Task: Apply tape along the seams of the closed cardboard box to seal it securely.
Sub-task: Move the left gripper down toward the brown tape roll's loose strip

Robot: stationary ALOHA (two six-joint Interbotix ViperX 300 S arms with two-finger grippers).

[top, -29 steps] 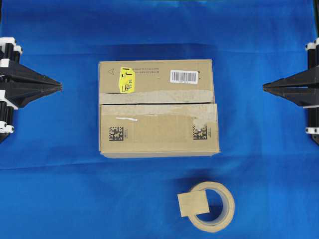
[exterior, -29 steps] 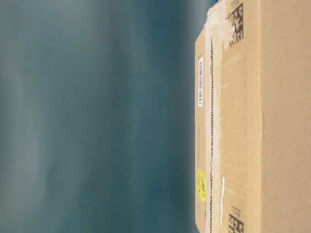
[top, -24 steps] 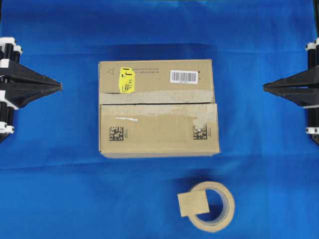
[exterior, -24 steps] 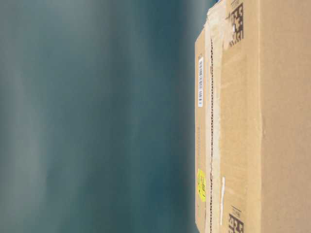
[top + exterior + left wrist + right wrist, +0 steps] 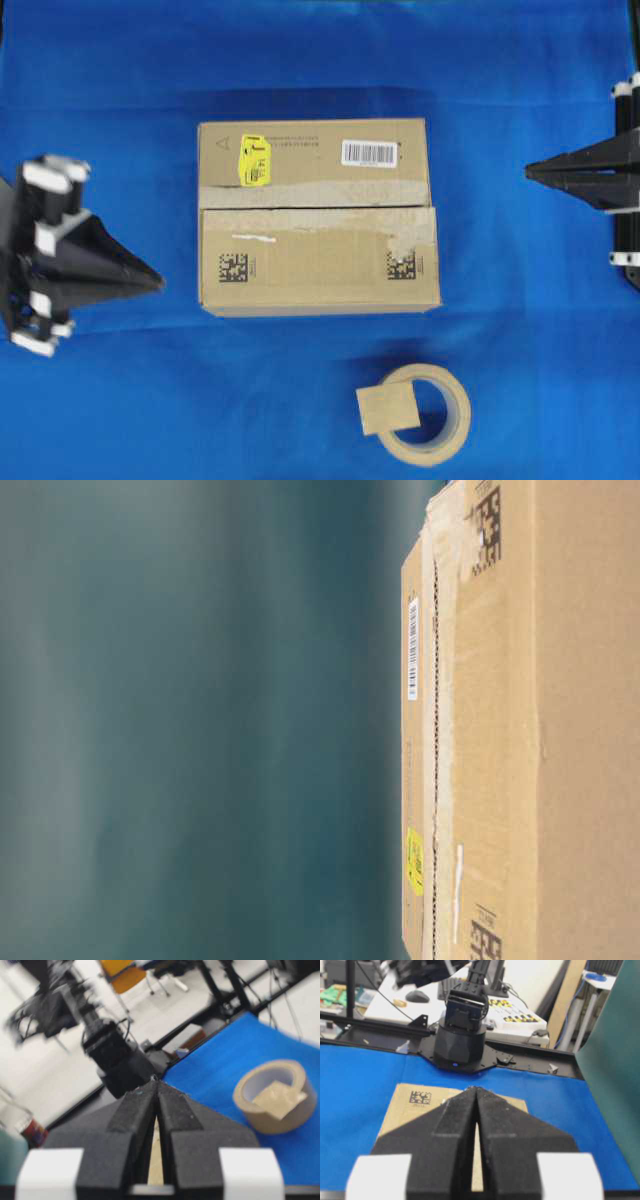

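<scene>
With nothing yet picked up, both the left gripper (image 5: 150, 280) and the right gripper (image 5: 530, 172) are kept pinched together and empty, while the tape (image 5: 388, 408) is left lying on its roll (image 5: 445, 441), near the cardboard box (image 5: 318, 262), whose seam (image 5: 315, 208) is unsealed.

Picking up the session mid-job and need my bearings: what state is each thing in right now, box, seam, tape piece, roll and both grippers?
cardboard box: closed, flaps down.
seams: untaped, only pale worn remnants alongside.
tape: loose square lying on the roll's left rim, not applied.
tape roll: lying flat on the blue cloth in front of the box.
left gripper: jaws shut, empty.
right gripper: jaws shut, empty.
</scene>
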